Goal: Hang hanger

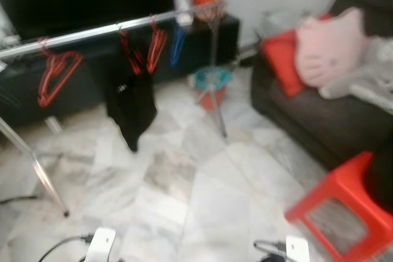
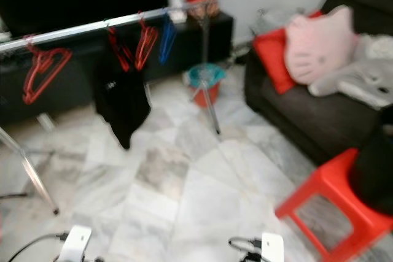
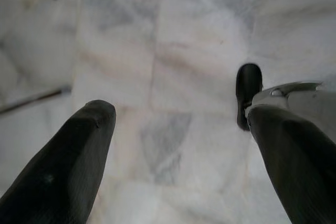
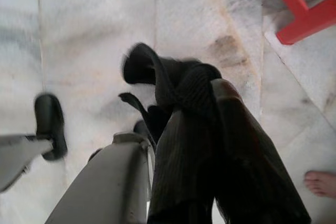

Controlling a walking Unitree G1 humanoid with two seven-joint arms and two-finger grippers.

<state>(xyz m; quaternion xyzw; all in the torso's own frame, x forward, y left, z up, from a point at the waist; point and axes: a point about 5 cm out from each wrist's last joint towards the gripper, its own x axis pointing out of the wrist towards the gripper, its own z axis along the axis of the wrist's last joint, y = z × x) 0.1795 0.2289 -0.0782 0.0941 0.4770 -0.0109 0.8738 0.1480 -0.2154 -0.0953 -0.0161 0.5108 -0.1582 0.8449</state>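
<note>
A silver clothes rail (image 1: pixel 92 33) crosses the room ahead on thin metal legs. On it hang red hangers (image 1: pixel 54 73), a blue hanger (image 1: pixel 177 44) and a black garment (image 1: pixel 131 104). Both arms are low, with the wrists at the bottom edge of the eye views, well short of the rail. My right gripper (image 4: pixel 210 85) is shut on a bunched piece of black cloth (image 4: pixel 144 64), above the marble floor. My left gripper (image 3: pixel 178 114) is open over the floor with nothing between its fingers.
A red plastic stool (image 1: pixel 350 204) stands close at the right, in front of a dark sofa (image 1: pixel 307 121) with red and pink cushions. A teal and red bucket (image 1: pixel 212 85) sits by the rail's right leg. A person's bare foot (image 4: pixel 320 182) is on the floor near the stool.
</note>
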